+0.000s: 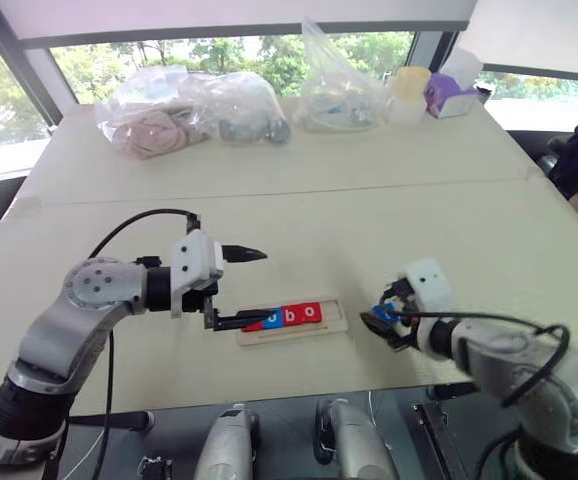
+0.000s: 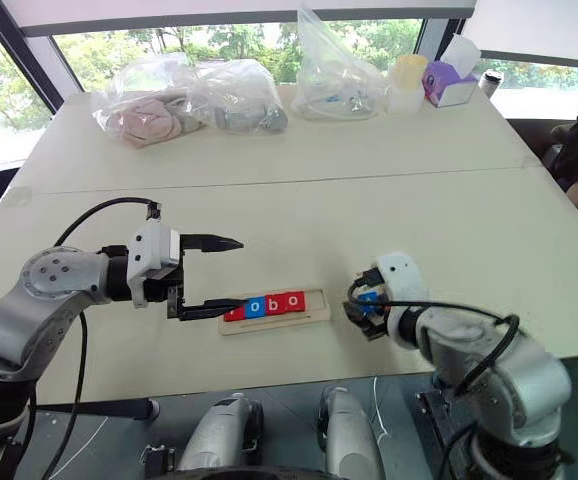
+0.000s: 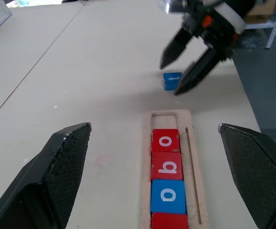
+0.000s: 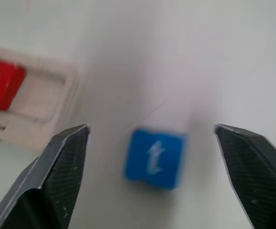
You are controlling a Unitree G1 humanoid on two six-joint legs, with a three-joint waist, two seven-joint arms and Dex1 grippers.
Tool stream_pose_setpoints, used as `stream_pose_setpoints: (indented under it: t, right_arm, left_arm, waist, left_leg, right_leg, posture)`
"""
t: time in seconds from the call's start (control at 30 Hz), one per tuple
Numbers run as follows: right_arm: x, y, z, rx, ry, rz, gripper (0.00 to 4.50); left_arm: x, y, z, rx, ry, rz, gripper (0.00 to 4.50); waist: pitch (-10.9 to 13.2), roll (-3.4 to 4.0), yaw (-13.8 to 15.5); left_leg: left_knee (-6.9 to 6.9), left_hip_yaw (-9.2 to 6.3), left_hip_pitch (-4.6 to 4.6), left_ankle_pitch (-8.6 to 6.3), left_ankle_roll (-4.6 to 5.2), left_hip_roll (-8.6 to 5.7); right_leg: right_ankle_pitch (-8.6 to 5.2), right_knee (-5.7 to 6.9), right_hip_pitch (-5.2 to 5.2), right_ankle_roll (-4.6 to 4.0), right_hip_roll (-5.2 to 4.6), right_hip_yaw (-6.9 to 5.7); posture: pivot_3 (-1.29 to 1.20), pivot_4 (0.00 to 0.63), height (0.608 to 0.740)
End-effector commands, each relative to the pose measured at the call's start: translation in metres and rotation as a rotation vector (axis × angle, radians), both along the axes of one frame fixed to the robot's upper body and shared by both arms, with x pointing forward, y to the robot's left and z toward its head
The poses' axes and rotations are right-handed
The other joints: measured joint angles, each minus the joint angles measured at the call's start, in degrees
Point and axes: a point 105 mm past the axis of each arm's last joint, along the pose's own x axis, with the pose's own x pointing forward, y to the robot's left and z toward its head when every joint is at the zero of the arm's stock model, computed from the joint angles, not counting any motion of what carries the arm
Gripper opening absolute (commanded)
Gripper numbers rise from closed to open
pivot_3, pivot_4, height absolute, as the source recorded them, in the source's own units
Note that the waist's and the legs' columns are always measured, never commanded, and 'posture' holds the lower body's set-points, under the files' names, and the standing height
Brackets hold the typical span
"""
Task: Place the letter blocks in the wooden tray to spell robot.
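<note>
Tray (image 3: pixel 147 157) near the tabletop's front edge, holding four blocks in a row: red "o" (image 3: pixel 165 140), red "b" (image 3: pixel 166 165), blue "o" (image 3: pixel 168 195), then a red one (image 3: pixel 169 222) cut off, letter unseen; end slot bare. Blue "t" block (image 4: pixel 154 157) flat on the table (image 1: pixel 389 210) just past that end, blurred. Right gripper (image 3: pixel 181 71) over it, fingers spread wide, holding nothing. Left gripper (image 1: pixel 254 288) at the tray's other end, wide open, empty, lower finger (image 1: pixel 237 320) hiding that end.
</note>
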Motion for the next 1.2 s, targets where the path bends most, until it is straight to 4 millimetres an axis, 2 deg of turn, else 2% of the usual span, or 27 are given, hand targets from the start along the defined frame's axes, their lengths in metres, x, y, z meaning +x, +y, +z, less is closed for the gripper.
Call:
stream_pose_setpoints:
  t: [0.03,0.1,0.23,0.3,0.37,0.5,0.73,1.2]
  right_arm:
    - [-0.004,-0.005,0.023,-0.192,-0.031,0.244,4.41]
    - [-0.008,-0.012,0.022,-0.298,-0.016,0.392,4.41]
    - [-0.011,-0.020,0.011,-0.315,0.010,0.605,4.41]
    - [-0.011,-0.026,0.002,-0.365,-0.020,0.767,4.41]
    - [-0.010,-0.032,-0.005,-0.361,-0.002,0.837,4.41]
    - [0.007,-0.033,-0.006,-0.312,-0.050,0.883,4.41]
    - [0.017,-0.030,-0.017,-0.323,-0.032,0.967,4.41]
    - [0.024,-0.029,-0.030,-0.314,-0.021,0.989,4.41]
  left_arm:
    - [0.000,-0.003,0.005,-0.005,-0.037,-0.020,4.50]
    - [0.002,-0.004,0.006,-0.006,-0.042,-0.024,4.50]
    - [0.004,-0.005,0.007,-0.006,-0.052,-0.025,4.50]
    - [0.005,-0.006,0.007,-0.005,-0.056,-0.024,4.50]
    - [0.005,-0.006,0.007,-0.006,-0.058,-0.024,4.50]
    - [0.003,-0.008,0.008,-0.011,-0.058,-0.022,4.50]
    - [-0.010,-0.003,0.002,0.036,-0.037,-0.045,4.50]
    - [-0.023,0.032,0.000,0.137,-0.002,-0.021,4.50]
  waist:
    - [-0.01,-0.03,0.05]
    - [0.07,0.11,0.35]
    - [0.05,-0.10,0.19]
    - [0.06,-0.11,0.13]
    - [0.07,-0.11,0.18]
    - [0.10,-0.15,0.20]
    - [0.10,-0.15,0.34]
    - [0.09,-0.14,0.35]
  left_leg:
    - [-0.02,-0.01,-0.01,0.00,0.00,0.00]
    - [-0.08,-0.05,-0.01,-0.01,0.01,-0.01]
    - [-0.32,-0.04,-0.17,-0.09,0.13,-0.06]
    - [-0.30,0.08,-0.16,-0.16,0.26,-0.06]
    - [-0.19,0.15,-0.15,-0.21,0.34,-0.06]
    - [-0.03,0.17,-0.14,-0.20,0.34,-0.03]
    - [-0.01,0.24,-0.10,-0.20,0.33,-0.04]
    - [0.01,0.31,-0.03,-0.19,0.32,-0.03]
  right_leg:
    - [0.00,-0.01,-0.02,0.00,0.01,0.00]
    - [0.00,-0.01,-0.03,0.00,0.05,-0.03]
    - [-0.07,-0.49,0.11,0.12,0.17,-0.14]
    - [-0.04,-0.54,0.08,0.17,0.12,-0.03]
    - [-0.03,-0.54,0.09,0.19,0.09,0.01]
    - [-0.02,-0.53,0.13,0.18,0.11,0.01]
    - [0.02,-0.38,0.15,0.12,0.12,0.01]
    - [0.05,-0.28,0.15,0.08,0.11,0.00]
  posture:
    - [0.00,0.150,0.740]
    - [0.00,0.150,0.740]
    - [0.00,0.150,0.740]
    - [0.00,0.150,0.740]
    - [0.00,0.150,0.740]
    - [0.00,0.150,0.740]
    - [0.00,0.150,0.740]
    - [0.00,0.150,0.740]
